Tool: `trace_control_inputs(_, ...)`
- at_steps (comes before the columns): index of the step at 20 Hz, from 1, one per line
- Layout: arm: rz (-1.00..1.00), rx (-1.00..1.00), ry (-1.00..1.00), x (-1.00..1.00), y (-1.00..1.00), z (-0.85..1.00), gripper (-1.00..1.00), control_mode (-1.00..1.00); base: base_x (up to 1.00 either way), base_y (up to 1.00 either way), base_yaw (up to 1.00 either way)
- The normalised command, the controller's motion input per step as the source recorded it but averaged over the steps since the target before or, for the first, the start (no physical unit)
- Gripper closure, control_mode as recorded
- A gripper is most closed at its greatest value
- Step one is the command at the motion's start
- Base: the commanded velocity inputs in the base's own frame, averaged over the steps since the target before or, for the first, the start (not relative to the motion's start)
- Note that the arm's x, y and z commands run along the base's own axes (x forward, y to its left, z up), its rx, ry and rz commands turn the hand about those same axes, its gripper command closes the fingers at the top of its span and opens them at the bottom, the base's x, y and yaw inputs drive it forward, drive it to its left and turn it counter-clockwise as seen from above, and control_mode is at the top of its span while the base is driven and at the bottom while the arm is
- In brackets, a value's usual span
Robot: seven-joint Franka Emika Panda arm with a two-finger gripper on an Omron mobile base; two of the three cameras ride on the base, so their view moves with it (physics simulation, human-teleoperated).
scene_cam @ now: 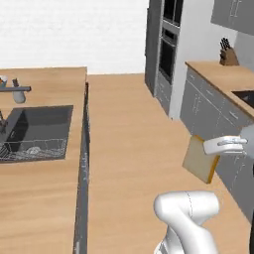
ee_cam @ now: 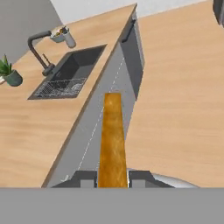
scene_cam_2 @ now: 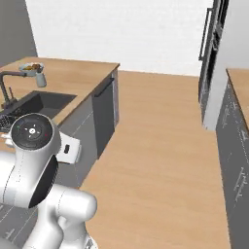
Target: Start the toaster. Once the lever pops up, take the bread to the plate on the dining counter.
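**One slice held above the floor**

One bread slice hangs at the frame's centre, edge-on in the hand view, clamped between the gripper fingers. The dining counter with its sink lies left.

Bread upright, apparently off counter

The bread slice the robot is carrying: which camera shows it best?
The left base view: the bread shows its flat tan face and crust there, held in the gripper above the floor. The hand view shows its crust edge-on. In the right base view I cannot make it out.
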Motion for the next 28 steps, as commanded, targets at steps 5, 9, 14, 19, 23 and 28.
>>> trace_control_inputs(5, 0.00, 0.00, 0.00, 0.00, 0.00, 0.00, 1.00, 1.00, -0.23, 0.00, 1.00)
trace_control_inputs(9, 0.00, 0.00, 0.00, 0.00, 0.00, 0.00, 1.00, 1.00, -0.28, 0.00, 1.00)
trace_control_inputs(14, 0.00, 0.00, 0.00, 0.00, 0.00, 0.00, 1.00, 1.00, -0.28, 0.00, 1.00)
trace_control_inputs(19, 0.00, 0.00, 0.00, 0.00, 0.00, 0.00, 1.00, 1.00, -0.37, 0.43, 0.97)
trace_control_inputs(23, 0.00, 0.00, 0.00, 0.00, 0.00, 0.00, 1.00, 1.00, -0.28, 0.84, 0.90)
trace_control_inputs(28, 0.00, 0.00, 0.00, 0.00, 0.00, 0.00, 1.00, 1.00, 0.12, 1.00, 0.53)
